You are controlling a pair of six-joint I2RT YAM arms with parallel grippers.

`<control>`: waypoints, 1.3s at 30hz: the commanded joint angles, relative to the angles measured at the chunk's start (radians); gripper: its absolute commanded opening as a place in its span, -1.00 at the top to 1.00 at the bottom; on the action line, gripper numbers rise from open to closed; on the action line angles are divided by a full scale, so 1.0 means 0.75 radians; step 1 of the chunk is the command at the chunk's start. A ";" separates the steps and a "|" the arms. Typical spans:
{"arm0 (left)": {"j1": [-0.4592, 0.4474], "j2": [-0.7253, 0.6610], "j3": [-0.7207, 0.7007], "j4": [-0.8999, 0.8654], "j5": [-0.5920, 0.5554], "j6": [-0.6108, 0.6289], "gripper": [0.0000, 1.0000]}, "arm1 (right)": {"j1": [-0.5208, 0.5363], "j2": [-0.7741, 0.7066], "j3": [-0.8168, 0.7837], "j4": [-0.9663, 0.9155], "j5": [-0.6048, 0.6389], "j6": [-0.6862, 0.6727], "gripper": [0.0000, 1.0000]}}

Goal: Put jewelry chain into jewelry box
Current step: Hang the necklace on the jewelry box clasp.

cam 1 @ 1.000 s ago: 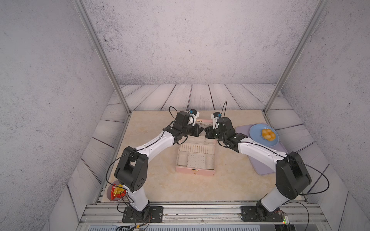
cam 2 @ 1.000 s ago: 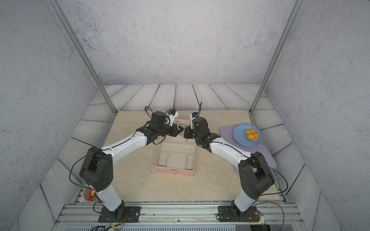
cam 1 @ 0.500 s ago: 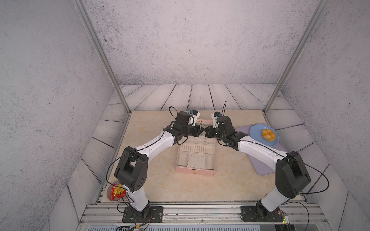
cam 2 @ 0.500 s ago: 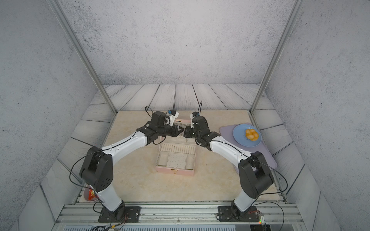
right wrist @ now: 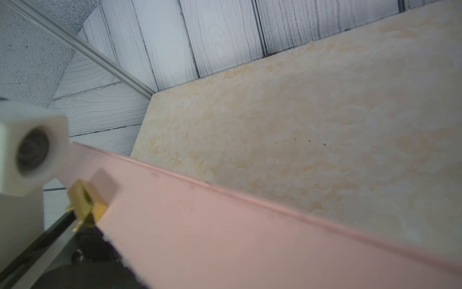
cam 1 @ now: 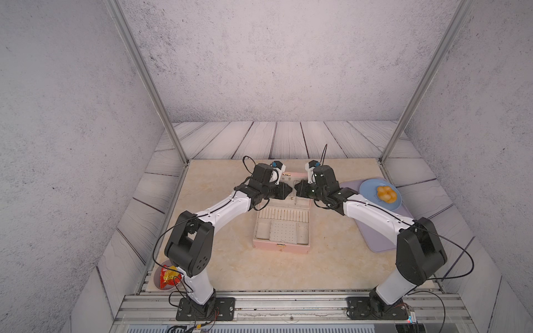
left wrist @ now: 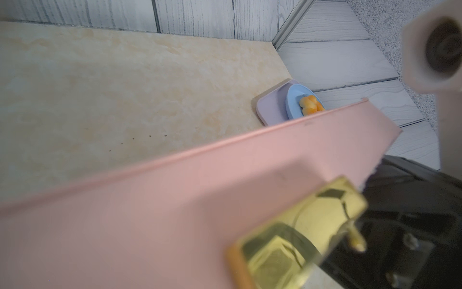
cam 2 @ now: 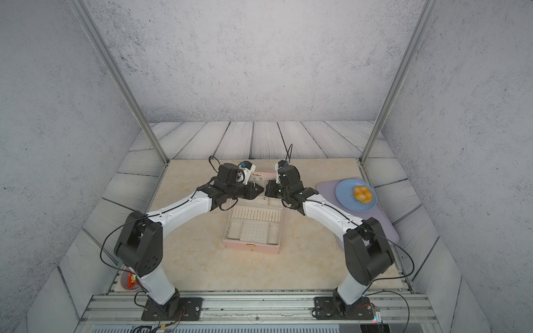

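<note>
The pale pink jewelry box lies open mid-table, its lid standing up at the back. My left gripper and right gripper meet tip to tip in front of the lid's lining. A faint thin strand, the jewelry chain, hangs just below the tips, too fine to trace. Both wrist views show the lid's pink back and its gold clasp. The jaws themselves are hidden.
A blue plate with orange food sits on a lilac mat at the right. A bowl with a red and yellow packet stands by the left arm's base. Metal posts rise at the table's back corners.
The right gripper has hardly moved at the lid. The box has not moved.
</note>
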 commanded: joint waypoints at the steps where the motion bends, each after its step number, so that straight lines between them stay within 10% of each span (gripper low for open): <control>1: 0.007 -0.072 -0.038 0.069 0.036 0.060 0.58 | -0.014 0.025 0.052 -0.002 -0.047 -0.041 1.00; 9: 0.007 -0.178 -0.171 0.189 -0.029 0.295 0.57 | -0.014 -0.011 0.101 -0.162 -0.097 -0.236 1.00; 39: 0.009 -0.128 -0.160 0.225 -0.018 0.267 0.63 | -0.016 0.086 0.271 -0.326 -0.147 -0.166 1.00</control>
